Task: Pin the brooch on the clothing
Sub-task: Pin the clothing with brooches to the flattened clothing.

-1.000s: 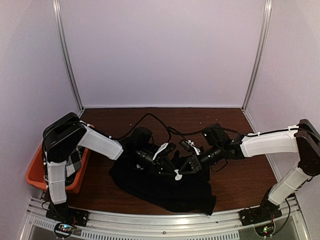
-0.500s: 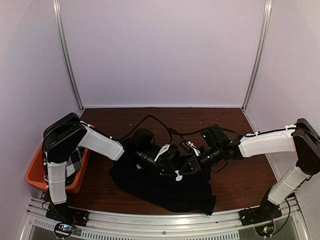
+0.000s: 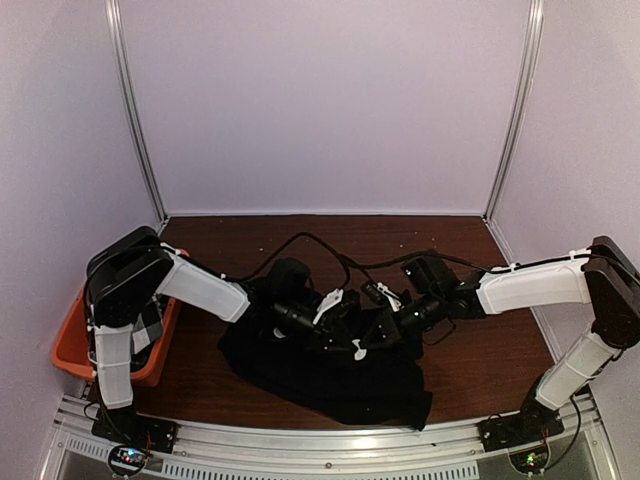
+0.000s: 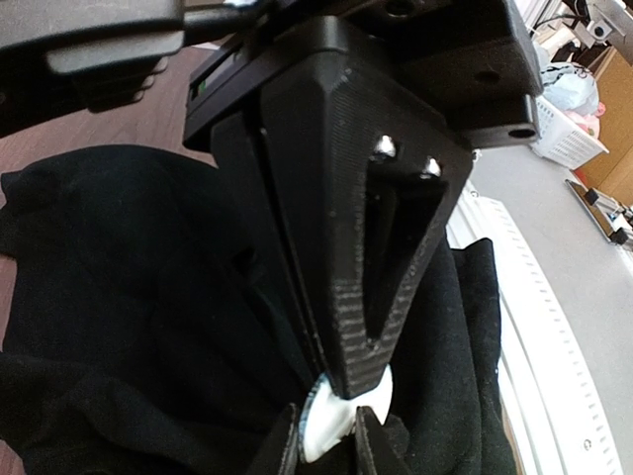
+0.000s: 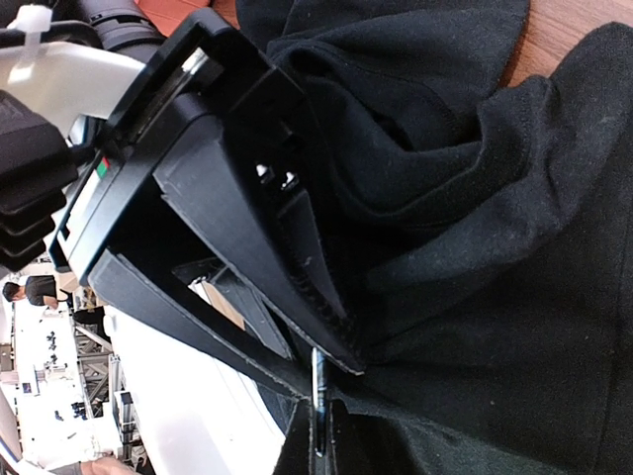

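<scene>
My left end effector (image 4: 348,388) is nearly closed, its tips seemingly pinched on the small white brooch (image 4: 334,427), while my right end effector (image 5: 332,362) is fully closed right against it, on pin or cloth I cannot tell. Both meet over the black T-shirt (image 3: 330,385), bunched on the surface (image 3: 480,350) between the arms. I judge the shirt soft and limp, best gripped at a raised fold; the brooch light, stiff, slippery, best held by its rim.

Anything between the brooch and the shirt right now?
Nothing visible does. The brooch sits at the tip of the left gripper, directly over the bunched black T-shirt; only the shut right gripper crowds it there.
</scene>
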Controlling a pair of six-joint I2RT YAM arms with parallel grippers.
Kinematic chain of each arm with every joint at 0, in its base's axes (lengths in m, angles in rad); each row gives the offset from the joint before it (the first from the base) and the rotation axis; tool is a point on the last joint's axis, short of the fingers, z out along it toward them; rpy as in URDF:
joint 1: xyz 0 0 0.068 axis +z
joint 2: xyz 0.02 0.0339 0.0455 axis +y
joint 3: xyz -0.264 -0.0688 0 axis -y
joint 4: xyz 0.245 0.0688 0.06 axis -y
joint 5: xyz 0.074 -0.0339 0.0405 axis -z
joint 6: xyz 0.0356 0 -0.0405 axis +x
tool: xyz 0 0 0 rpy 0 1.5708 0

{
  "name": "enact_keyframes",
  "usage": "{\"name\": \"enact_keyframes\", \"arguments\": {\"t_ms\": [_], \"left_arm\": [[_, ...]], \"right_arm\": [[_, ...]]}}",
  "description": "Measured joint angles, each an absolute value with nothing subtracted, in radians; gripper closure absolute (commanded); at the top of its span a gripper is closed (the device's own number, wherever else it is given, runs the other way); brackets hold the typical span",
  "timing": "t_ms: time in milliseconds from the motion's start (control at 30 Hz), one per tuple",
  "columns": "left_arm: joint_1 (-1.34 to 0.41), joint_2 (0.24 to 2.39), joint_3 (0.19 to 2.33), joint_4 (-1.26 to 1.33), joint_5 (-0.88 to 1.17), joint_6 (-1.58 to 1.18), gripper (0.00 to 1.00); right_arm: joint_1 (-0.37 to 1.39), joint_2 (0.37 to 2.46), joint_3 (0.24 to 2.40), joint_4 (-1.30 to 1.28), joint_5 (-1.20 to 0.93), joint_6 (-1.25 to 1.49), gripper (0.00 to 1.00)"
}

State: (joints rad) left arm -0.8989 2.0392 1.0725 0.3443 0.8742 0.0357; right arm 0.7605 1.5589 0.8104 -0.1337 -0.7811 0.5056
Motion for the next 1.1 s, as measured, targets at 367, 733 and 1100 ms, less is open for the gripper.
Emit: {"name": "enact_keyframes", "arguments": {"t_ms": [367,733,1100], "left_arm": [[-0.904,2.026,1.087,0.255,0.86,0.123,0.81],[-0.901,2.019,1.086,0.236,0.834,0.139,0.66],[-0.842,1.971,0.965,0.416,0.832,-0.014,0.41]], "right_arm": [[0.76,1.568,0.811,-0.138,-0.781,0.5,1.0],[0.757,1.579,0.826,-0.159,-0.782,0.497,1.0],[0.755,1.579,0.826,-0.165,-0.774,0.477,1.0]]}}
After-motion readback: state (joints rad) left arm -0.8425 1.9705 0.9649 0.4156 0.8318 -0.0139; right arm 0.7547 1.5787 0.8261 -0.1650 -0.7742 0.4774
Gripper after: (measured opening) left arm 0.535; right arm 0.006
